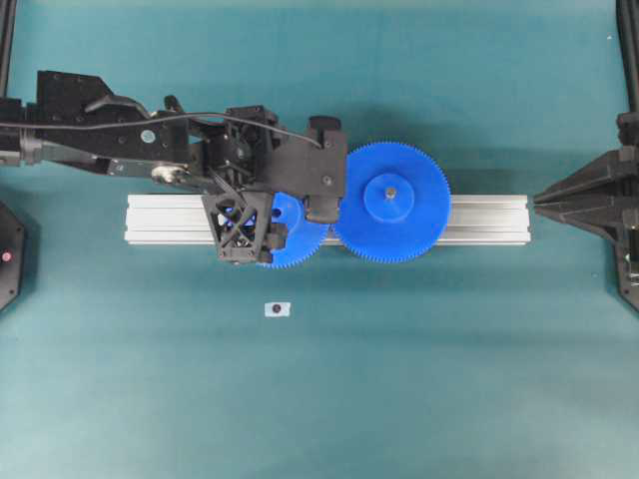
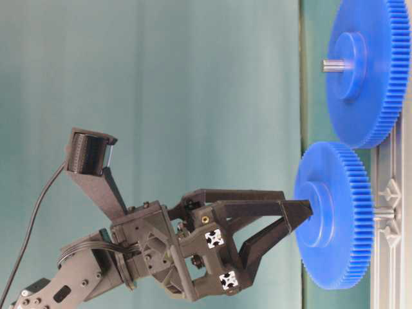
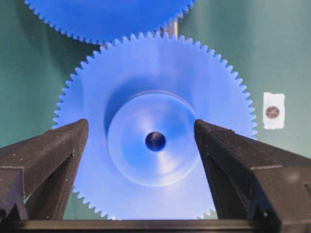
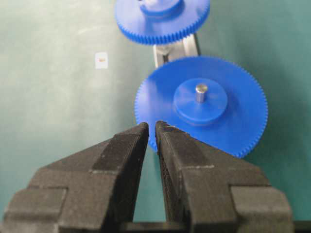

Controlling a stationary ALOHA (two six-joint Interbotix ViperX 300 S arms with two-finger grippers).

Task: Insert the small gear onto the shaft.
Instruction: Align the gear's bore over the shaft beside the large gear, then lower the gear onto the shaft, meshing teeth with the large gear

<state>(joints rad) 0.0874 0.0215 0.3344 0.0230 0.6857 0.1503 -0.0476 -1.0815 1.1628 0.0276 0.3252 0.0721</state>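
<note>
Evidently the small gear (image 3: 155, 131) sat high on its shaft (image 1: 479, 220), not yet meshed with the larger gear (image 1: 391, 203). Left jaws stood apart flanking its hub; right jaws nearly together. Rigid, light, slick plastic: grip the hub.

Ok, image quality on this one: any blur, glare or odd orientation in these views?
Left wrist view: small gear sharp, left gripper's fingers soft-edged. Right wrist view: right gripper blurred, larger gear crisp. Table-level view looks turned sideways, rail running vertically. Overhead view: even light, soft shadows, no glare.
</note>
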